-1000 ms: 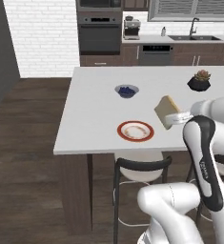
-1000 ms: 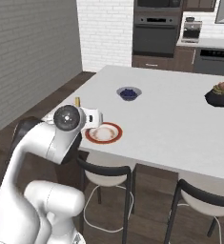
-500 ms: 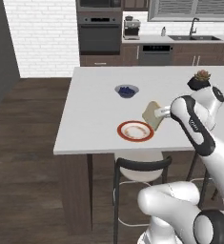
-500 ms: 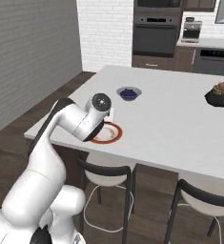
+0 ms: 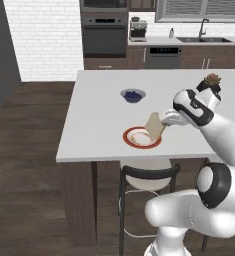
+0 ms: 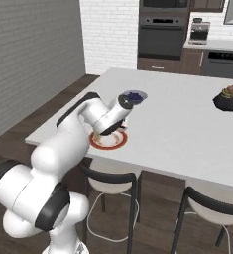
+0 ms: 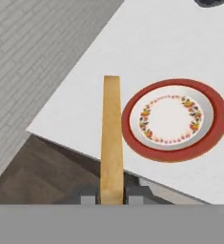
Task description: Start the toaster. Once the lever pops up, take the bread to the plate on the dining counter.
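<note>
Home kitchen: wall oven (image 5: 105, 34), sink (image 5: 206, 38), island counter (image 5: 104, 115).

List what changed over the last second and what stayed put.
The claw, shut on the bread throughout, swung left from the counter's right side and lowered the slice to the plate's right rim. Nothing was let go. The plate, blue bowl and potted plant stayed in place.

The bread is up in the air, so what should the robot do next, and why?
Probably lower it a little onto the plate. The gripper is shut on the bread, which hangs tilted just over the plate's rim and isn't resting there yet.
</note>
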